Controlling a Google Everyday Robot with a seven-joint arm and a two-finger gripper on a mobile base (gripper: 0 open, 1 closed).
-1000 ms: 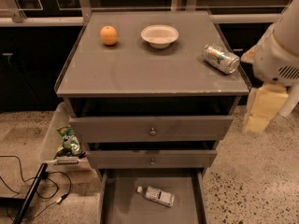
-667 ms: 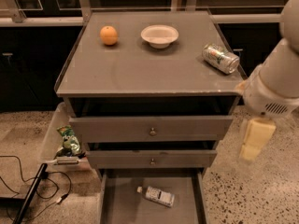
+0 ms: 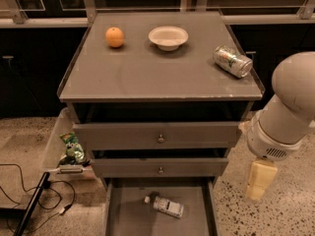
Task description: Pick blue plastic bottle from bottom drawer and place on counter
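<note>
Drawer (image 3: pixel 125 215), bottle (image 3: pixel 168 207) cap leftward, end effector (image 3: pixel 256 195) right

The robot's thick white smooth plastic arm (image 3: pixel 289 107) is showing a rounded dome at its top and a wide round collar lower down. A small dark slotted grille (image 3: pixel 275 153) is sitting on this collar. Below, the pale cream blocky gripper (image 3: pixel 259 182) is hanging just right of the grey drawer cabinet (image 3: pixel 157 132).

dim warm light, gripper (image 3: pixel 257 191) lower right
</note>
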